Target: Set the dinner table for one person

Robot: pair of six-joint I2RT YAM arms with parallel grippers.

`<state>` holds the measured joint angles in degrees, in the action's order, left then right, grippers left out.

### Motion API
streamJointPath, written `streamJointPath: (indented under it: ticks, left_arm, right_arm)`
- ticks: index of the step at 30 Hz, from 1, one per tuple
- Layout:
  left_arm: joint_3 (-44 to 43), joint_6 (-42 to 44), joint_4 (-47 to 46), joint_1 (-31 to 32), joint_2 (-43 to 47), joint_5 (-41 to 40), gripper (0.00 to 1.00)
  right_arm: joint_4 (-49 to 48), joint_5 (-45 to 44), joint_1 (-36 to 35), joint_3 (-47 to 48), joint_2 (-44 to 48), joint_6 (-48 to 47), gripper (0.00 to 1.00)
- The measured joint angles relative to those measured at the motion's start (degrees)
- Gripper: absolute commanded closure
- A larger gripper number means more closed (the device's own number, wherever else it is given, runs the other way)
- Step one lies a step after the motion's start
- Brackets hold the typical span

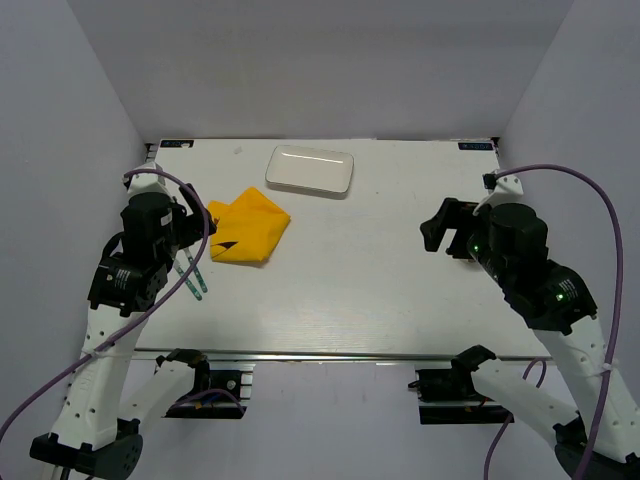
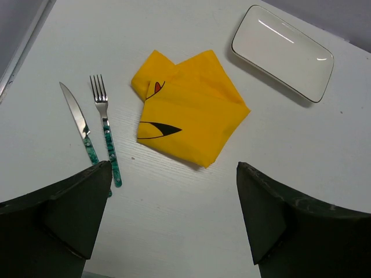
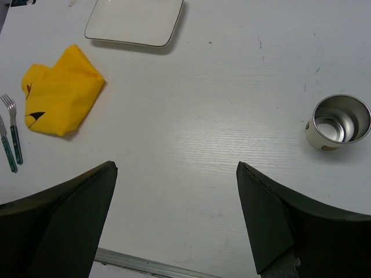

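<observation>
The dinner table (image 1: pixel 380 290) is a white wood-grain top with a metal rail (image 1: pixel 330 355) along its near edge. A folded yellow cloth (image 1: pixel 248 228) lies at the left middle, and a white rectangular plate (image 1: pixel 310 170) lies behind it. A fork (image 2: pixel 106 130) and a knife (image 2: pixel 76 120) with green handles lie side by side left of the cloth (image 2: pixel 188 110). My left gripper (image 2: pixel 173 164) hovers open and empty above the table, just on the near side of the cloth and cutlery. My right gripper (image 3: pixel 177 164) is open and empty over the right half. A metal cup (image 3: pixel 338 123) stands to its right.
Grey walls close in the table on the left, back and right. In the top view my left gripper (image 1: pixel 196 222) is beside the cloth and my right gripper (image 1: pixel 440 228) is at mid right. The right arm hides the cup there.
</observation>
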<state>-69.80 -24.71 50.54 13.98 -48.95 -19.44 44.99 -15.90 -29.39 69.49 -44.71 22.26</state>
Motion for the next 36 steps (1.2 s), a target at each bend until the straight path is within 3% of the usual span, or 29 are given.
streamJointPath:
  ticks: [8,13,18,25,31,36]
  left_arm:
    - [1.3,-0.4,-1.8,0.0,0.2,0.4,0.02]
    - [6.5,-2.5,-6.7,-0.4,-1.3,0.9,0.02]
    - [7.1,-6.0,-11.7,-2.5,-15.3,2.4,0.02]
    - [3.3,-8.9,-14.7,-11.7,-39.6,8.5,0.02]
    - [-2.9,-9.6,-16.7,-16.6,-46.6,13.6,0.06]
    - [-2.3,-9.2,-20.7,-18.0,-51.4,19.6,0.11]
  right_arm:
    - [-1.6,2.8,0.0,-0.4,0.4,-1.1,0.11]
    - [-6.2,13.2,0.0,-4.3,3.4,-4.3,0.11]
    - [-9.2,21.4,0.0,-5.5,3.0,-6.2,0.11]
    - [-11.2,32.2,0.0,-11.2,3.3,-8.5,0.11]
    - [-11.9,36.0,0.0,-15.5,4.5,-9.4,0.11]
    - [-12.6,36.9,0.0,-16.0,5.3,-9.6,0.11]
